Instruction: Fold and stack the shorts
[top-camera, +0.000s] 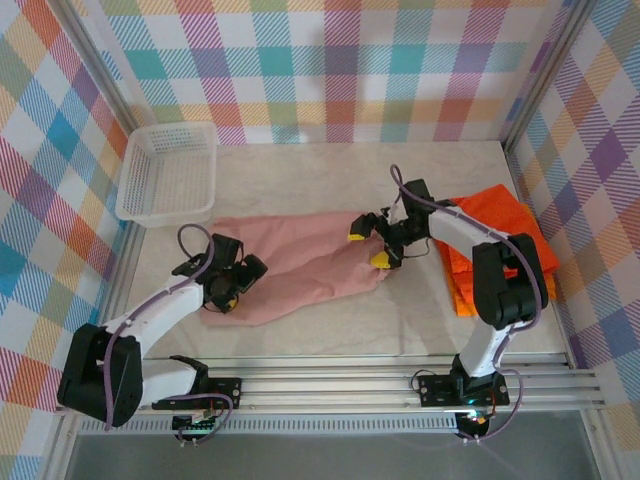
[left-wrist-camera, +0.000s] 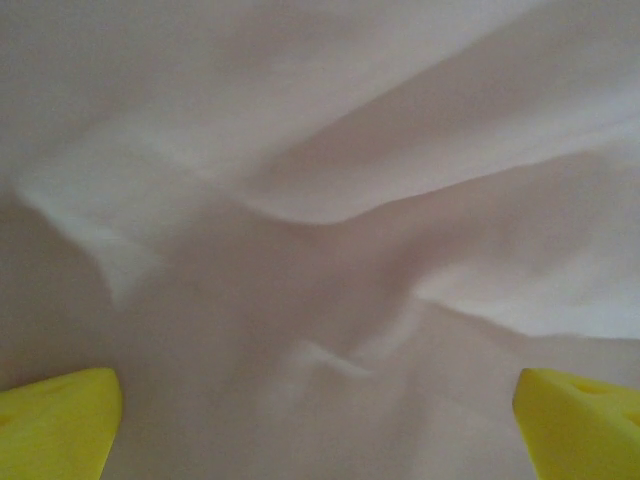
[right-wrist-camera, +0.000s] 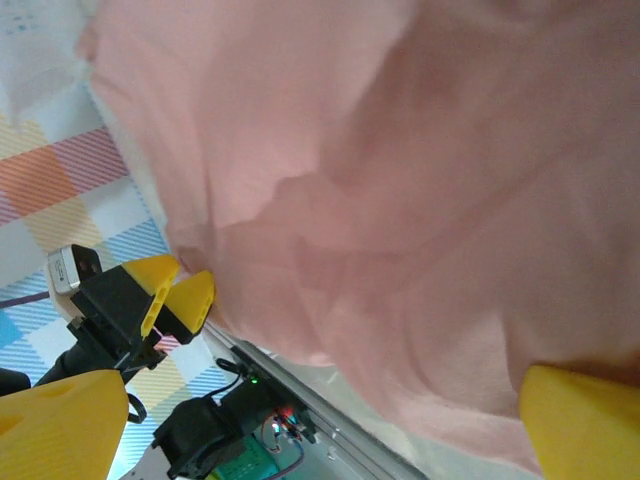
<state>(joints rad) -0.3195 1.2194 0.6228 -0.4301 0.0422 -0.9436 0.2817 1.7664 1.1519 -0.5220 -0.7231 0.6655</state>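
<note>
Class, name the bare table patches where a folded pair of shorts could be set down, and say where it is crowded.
Bare: the far strip of table between the white basket and the orange shorts; the near strip before the pink shorts. Crowded: middle and right side.

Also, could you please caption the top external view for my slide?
Left gripper and right gripper, open, at opposite ends of pink shorts; orange shorts piled alongside.

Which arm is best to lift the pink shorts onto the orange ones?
Probably the right arm: its open jaws sit at the pink shorts' end nearest the orange shorts; the left arm is farther.
</note>
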